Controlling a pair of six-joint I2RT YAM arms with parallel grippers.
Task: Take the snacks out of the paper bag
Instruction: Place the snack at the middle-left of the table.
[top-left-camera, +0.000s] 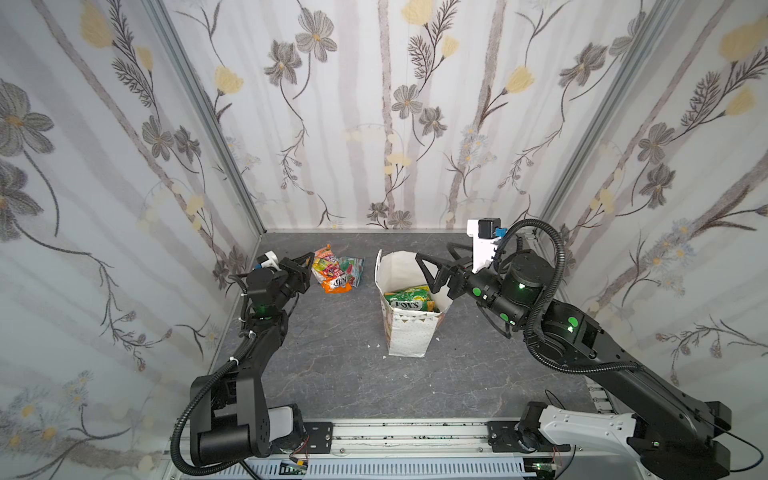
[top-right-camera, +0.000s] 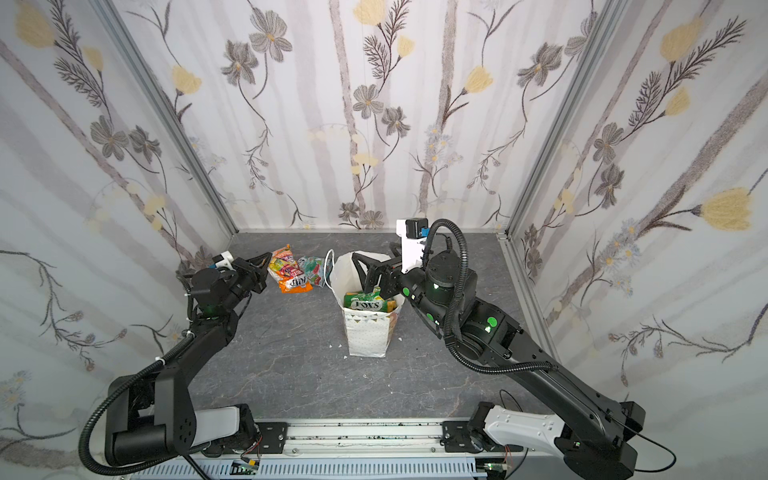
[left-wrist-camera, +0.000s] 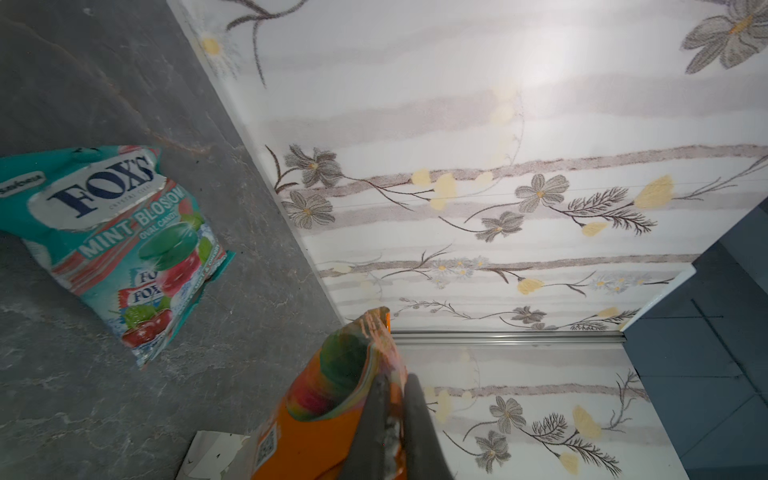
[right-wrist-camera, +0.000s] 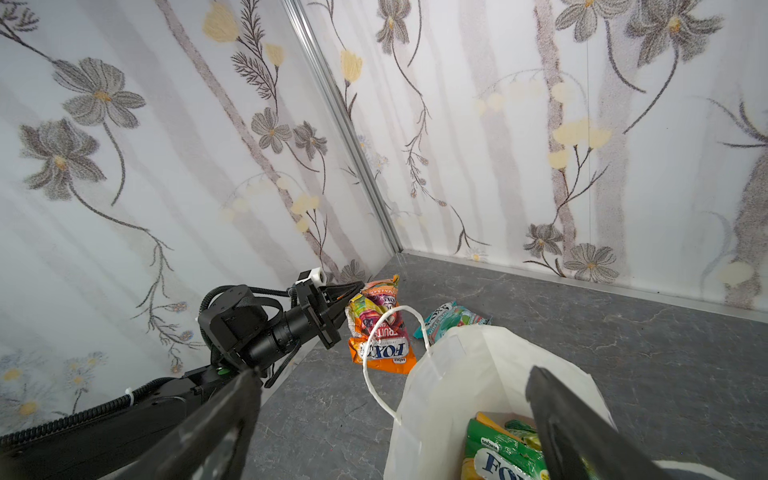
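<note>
- Toward the far left corner of the table (top-left-camera: 332, 374), the left gripper (top-left-camera: 307, 262) is clenched on the top edge of an orange-red FOX'S packet (top-left-camera: 328, 270). The left wrist view shows its fingers (left-wrist-camera: 419, 415) pinching the crinkled seal, a thin spot that gives a firm hold on a floppy bag.
- That packet's lower end looks to rest on the table, so I judge it is being laid down well apart from the bag, where it cannot block later reaches.
- Just beside it, toward the bag, the teal-pink packet (top-left-camera: 351, 268) lies face up. Whether the two touch or overlap I cannot tell.
- The paper bag (top-left-camera: 409, 332) stands upright near the middle of the table with its mouth open. One cord handle (right-wrist-camera: 374, 353) hangs outside its left rim, clear of the opening.
- The right gripper (top-left-camera: 434, 252) hangs over the bag's far right rim, jaws spread wide and holding nothing — a width that suits a puffy packet. Whether a finger is already below the rim I cannot tell.
- Inside, a green-yellow FOX'S packet (top-left-camera: 405, 297) lies on top, label up, with yellow-orange edges beneath it. It is the likely next pick.
- The task looks partway done: two snacks are out and several are in the bag. A pull on a packet may tip or lift the light bag.
</note>
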